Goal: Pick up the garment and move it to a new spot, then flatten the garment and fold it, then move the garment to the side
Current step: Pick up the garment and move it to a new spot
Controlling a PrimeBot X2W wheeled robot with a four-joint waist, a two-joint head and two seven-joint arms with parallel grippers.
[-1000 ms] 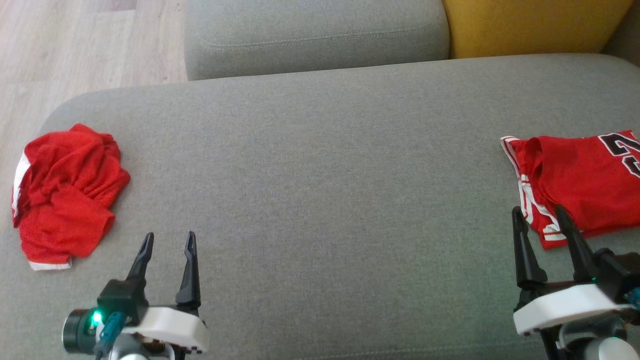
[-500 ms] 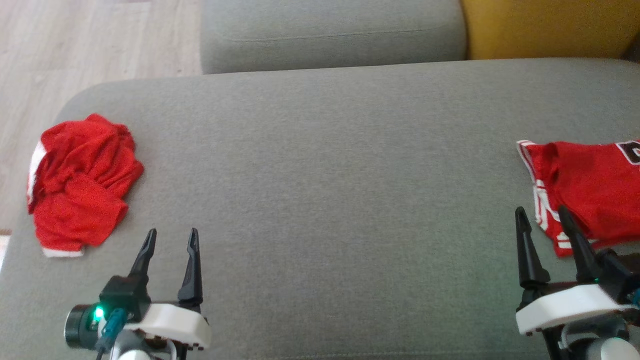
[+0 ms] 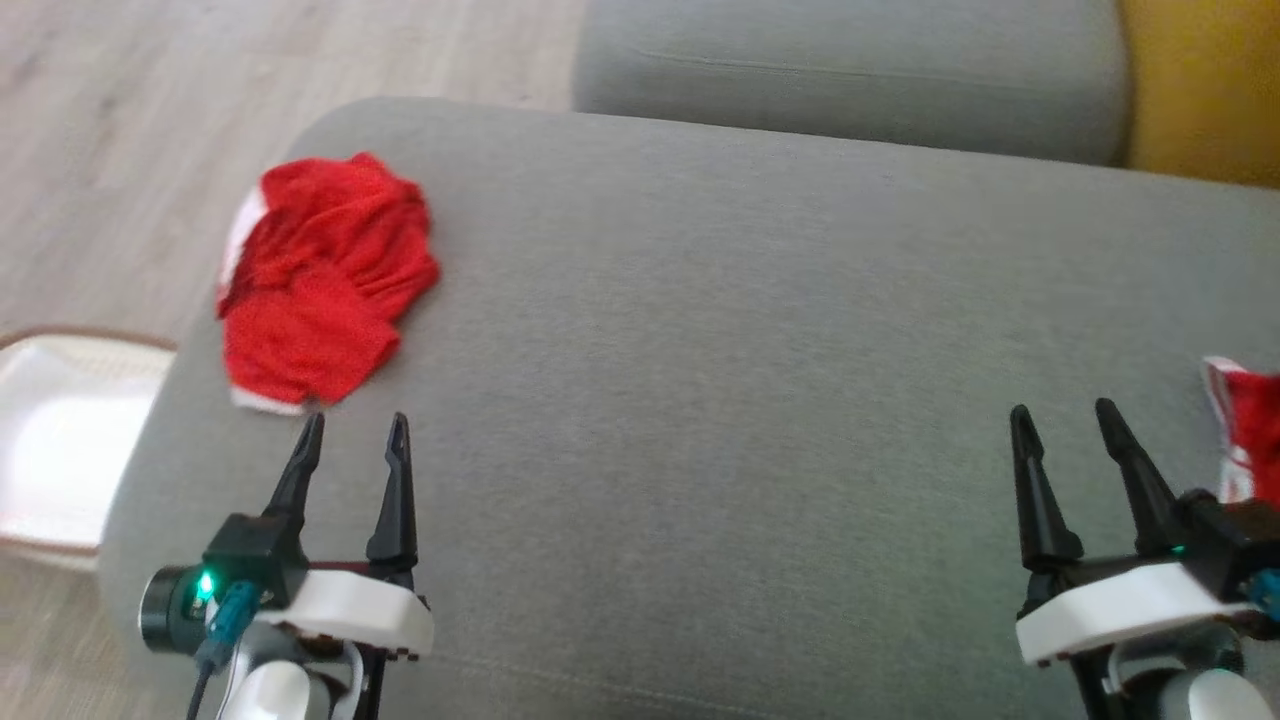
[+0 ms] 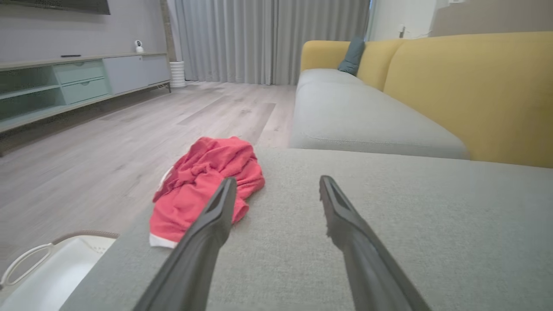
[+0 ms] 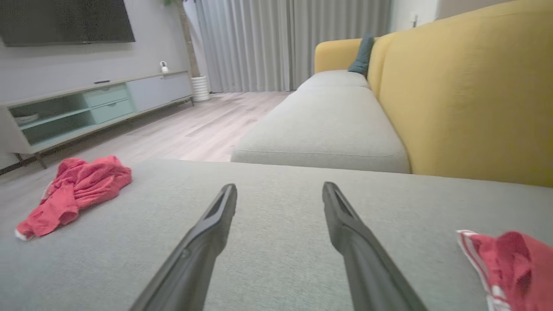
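Left wrist view: white basket [image 4: 52,276] near garment [image 4: 207,181]; left end effector [image 4: 277,181] wide.

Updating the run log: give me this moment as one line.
stage: pre-grasp | crumpled red garment: lying on cushion, untouched | left gripper: open, empty | right gripper: open, empty

white basket [image 3: 55,440] lower left, on wooden floor [image 3: 150,120] | yellow backrest [image 3: 1205,90] upper right | grey curtains [image 4: 268,39] top centre, left wrist view

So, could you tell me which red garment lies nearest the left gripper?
The crumpled one just ahead of the left gripper; the white-striped one lies far right.
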